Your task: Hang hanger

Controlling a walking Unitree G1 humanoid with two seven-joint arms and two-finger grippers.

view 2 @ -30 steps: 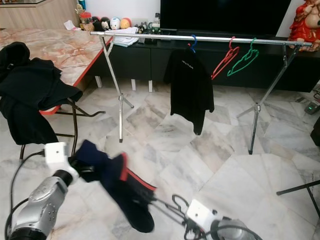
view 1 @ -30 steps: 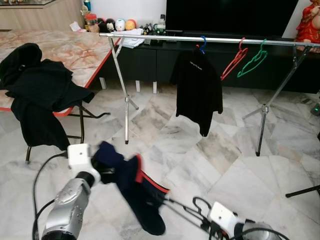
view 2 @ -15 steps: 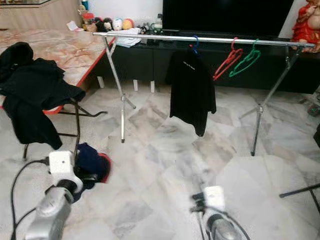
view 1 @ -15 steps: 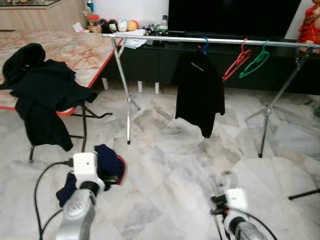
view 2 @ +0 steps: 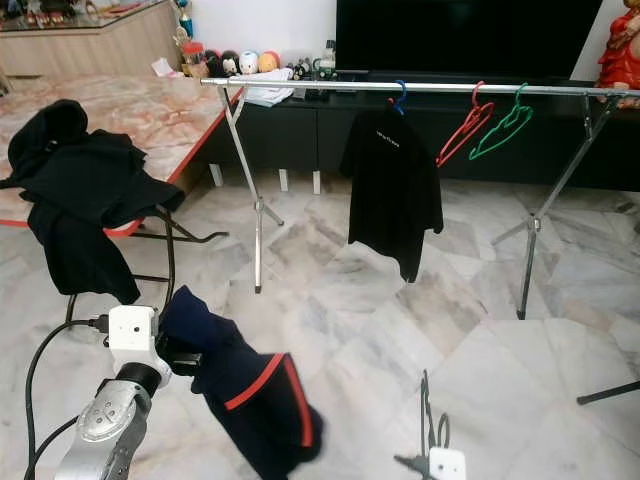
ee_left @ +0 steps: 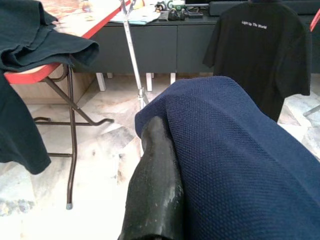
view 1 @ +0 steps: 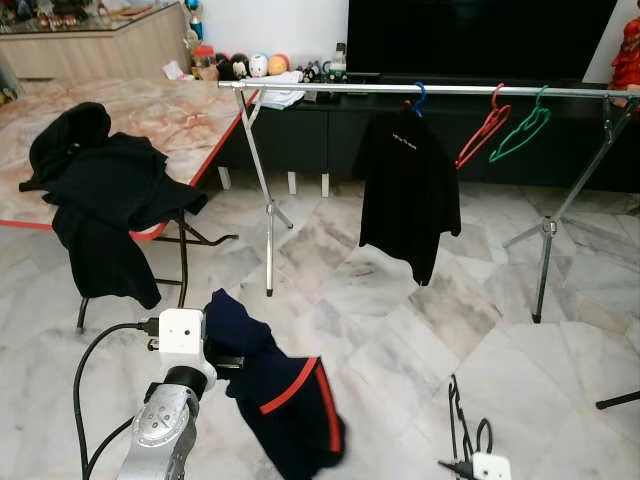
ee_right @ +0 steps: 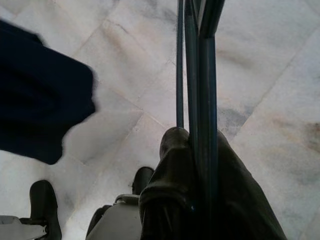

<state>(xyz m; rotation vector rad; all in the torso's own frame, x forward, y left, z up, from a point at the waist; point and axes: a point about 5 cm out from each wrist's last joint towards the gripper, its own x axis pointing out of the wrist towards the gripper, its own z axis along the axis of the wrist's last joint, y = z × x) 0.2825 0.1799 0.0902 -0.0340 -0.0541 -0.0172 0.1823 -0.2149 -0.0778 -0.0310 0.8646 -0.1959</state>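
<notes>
Navy cloth with a red stripe, a garment (view 1: 280, 400), hangs from the left gripper (ee_left: 165, 150) low over the marble floor (view 1: 400, 330); its black fingers (ee_left: 155, 190) are closed on a fold of the fabric. To the robot's right, the right gripper (ee_right: 200, 150) is clamped on a dark hanger (view 1: 458, 425), whose thin wires stand up from the fingers. Farther off, a silver clothes rail (view 1: 420, 89) runs across the room on tripod legs. On it hang a black shirt (view 1: 408, 190) on a blue hanger, then a red hanger (view 1: 483, 128) and a green hanger (view 1: 520, 128), both bare. To the left, black clothes (view 1: 105, 200) are heaped over the edge of a red-rimmed marble-topped table (view 1: 190, 115)
</notes>
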